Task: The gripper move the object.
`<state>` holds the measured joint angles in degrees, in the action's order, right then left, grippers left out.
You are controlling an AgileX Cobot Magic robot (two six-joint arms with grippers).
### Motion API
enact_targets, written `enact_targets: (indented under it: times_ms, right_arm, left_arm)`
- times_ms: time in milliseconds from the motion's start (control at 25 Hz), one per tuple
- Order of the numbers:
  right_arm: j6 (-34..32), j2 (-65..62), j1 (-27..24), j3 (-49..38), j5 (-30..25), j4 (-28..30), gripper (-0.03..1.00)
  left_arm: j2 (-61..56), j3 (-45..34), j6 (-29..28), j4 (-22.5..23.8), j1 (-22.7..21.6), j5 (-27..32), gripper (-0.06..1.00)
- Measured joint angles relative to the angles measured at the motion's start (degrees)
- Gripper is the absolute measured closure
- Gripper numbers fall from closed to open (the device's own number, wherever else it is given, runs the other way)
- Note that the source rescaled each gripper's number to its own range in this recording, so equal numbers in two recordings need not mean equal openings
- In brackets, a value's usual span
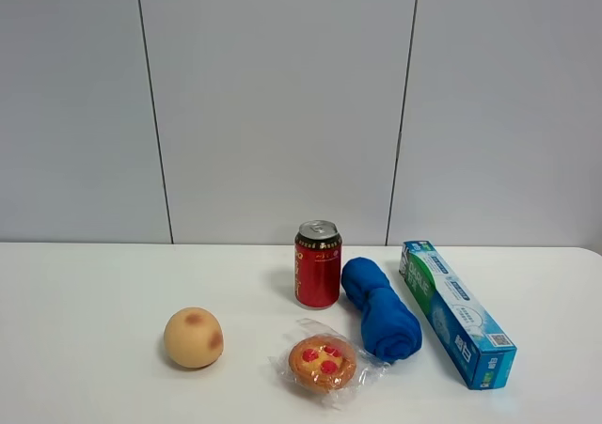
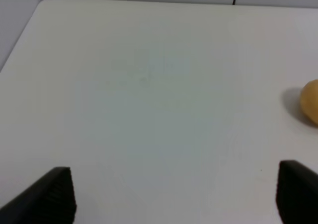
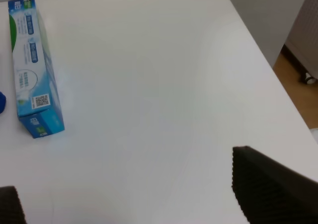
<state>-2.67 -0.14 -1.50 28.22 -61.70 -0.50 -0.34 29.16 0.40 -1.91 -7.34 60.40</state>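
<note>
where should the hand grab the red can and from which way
Grip the red can around the middle of its round side, with the fingers level, coming from the front. It stands upright, so its curved wall gives two opposite faces. The blue rolled cloth lies close on its right and the wrapped pastry sits in front, so come in slightly from the left.

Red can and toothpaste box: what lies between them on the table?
The rolled blue towel lies between the red can and the toothpaste box, seen in the exterior high view.
</note>
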Motion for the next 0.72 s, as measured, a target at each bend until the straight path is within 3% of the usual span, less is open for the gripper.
enact_targets:
  times_ms: [720]
  right_arm:
    - [0.0, 0.0, 0.0, -0.5, 0.8, 0.5, 0.09]
  left_arm:
    - [0.0, 0.0, 0.0, 0.0, 0.0, 0.0, -0.06]
